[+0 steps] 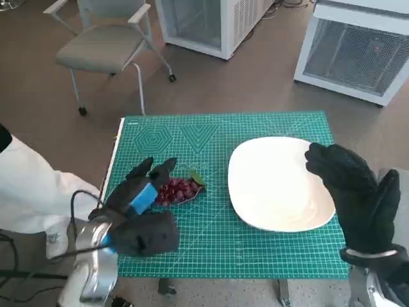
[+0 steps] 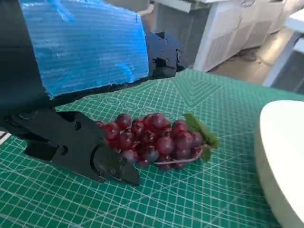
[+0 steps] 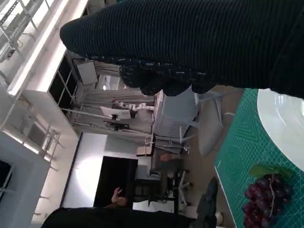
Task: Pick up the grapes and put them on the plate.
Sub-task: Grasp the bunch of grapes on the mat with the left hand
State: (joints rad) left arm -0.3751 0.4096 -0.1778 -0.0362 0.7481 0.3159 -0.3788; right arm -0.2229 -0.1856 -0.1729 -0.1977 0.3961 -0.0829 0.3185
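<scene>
A bunch of dark red grapes point(image 1: 179, 190) with a green leaf lies on the green cutting mat point(image 1: 217, 243), left of the white plate point(image 1: 275, 185). My left hand point(image 1: 144, 195) is spread above the bunch's left end; in the left wrist view its black fingers point(image 2: 109, 164) are still short of the grapes point(image 2: 156, 140). My right hand point(image 1: 354, 192) hovers open over the plate's right edge, holding nothing. The right wrist view shows the grapes point(image 3: 266, 194) and the plate's rim point(image 3: 285, 123) below the glove point(image 3: 199, 42).
A grey chair point(image 1: 105, 45) stands beyond the table's far left corner. White cabinets point(image 1: 358, 48) stand at the back right. A person's white trouser leg shows at the left edge. The mat's front edge runs near my arms.
</scene>
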